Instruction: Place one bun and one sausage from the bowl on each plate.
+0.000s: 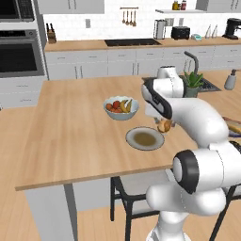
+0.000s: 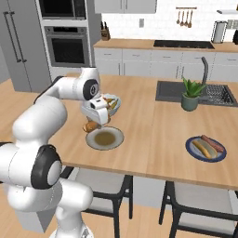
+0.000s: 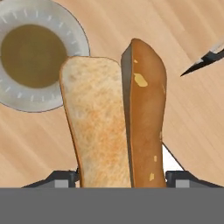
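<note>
The fingers [image 3: 120,179] pinch a split golden-brown bun [image 3: 116,118] upright between them, lifted off the wooden counter [image 1: 70,127]. Ahead and to one side of them lies the plain grey round plate [image 3: 37,57], bare, likely the bun's destination.

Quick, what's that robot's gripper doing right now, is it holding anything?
Gripper: closed on a split bun, held above the wooden counter beside the grey plate.
</note>
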